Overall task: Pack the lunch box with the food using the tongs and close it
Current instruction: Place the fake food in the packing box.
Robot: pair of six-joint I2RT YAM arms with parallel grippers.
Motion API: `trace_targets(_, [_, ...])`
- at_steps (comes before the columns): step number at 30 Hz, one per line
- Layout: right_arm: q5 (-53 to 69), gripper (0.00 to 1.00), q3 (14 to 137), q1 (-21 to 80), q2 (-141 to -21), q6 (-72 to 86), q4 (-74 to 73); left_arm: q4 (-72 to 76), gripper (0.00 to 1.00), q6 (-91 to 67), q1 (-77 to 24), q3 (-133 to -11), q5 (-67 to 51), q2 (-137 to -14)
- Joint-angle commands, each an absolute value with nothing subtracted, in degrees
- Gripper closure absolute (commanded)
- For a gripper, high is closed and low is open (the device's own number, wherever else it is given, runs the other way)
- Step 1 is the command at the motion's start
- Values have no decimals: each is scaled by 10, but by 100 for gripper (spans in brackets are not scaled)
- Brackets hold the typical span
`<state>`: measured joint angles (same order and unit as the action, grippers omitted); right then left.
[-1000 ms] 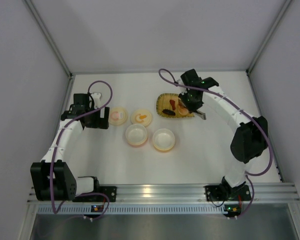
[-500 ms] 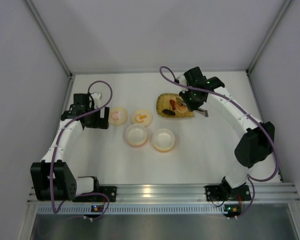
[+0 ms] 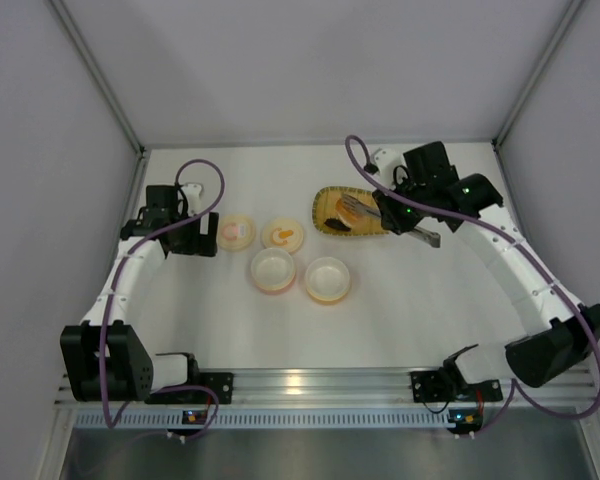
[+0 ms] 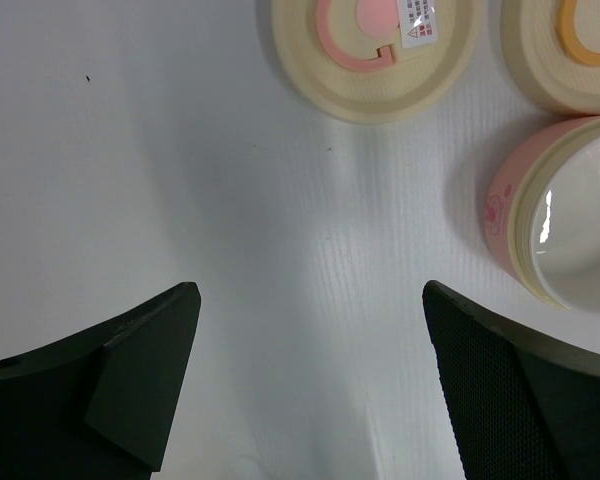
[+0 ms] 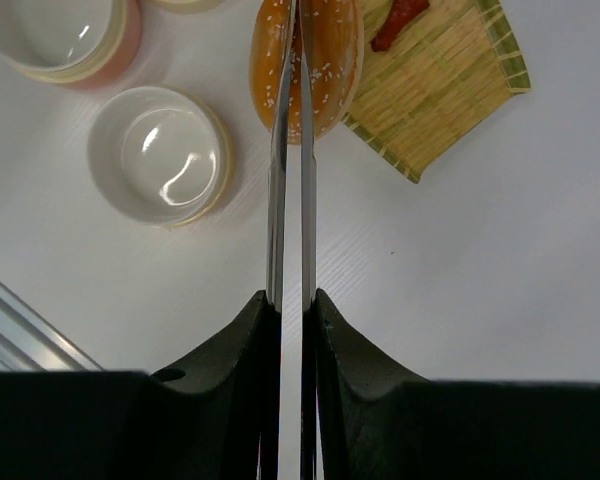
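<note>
Right pincer [image 5: 290, 296] tight on tongs [image 5: 278, 200], tips seemingly astride orange food [image 5: 336, 50]; left pincer [image 4: 306, 345] agape.

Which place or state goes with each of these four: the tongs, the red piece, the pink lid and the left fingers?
1 tongs
2 red piece
3 pink lid
4 left fingers

A apart, above the table
B on the tray
C flat on the table
D pinching the bun

Pairs: 1-D, 2-B, 3-C, 4-A
</note>
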<state>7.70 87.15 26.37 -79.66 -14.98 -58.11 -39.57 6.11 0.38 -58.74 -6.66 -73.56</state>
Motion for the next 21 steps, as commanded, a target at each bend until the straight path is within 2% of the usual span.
trace_targets(1, [158,100,852,256,-752,-170,-582,-402,2,62,4,-613,-76,-736])
trace_targets(9, [284,100,799,258,-717,-221,-634,-408,2,55,4,-623,-80,-749])
trace_targets(21, [309,100,730,260,-720,-262,-630,-405,2,55,4,-632,-70,-758])
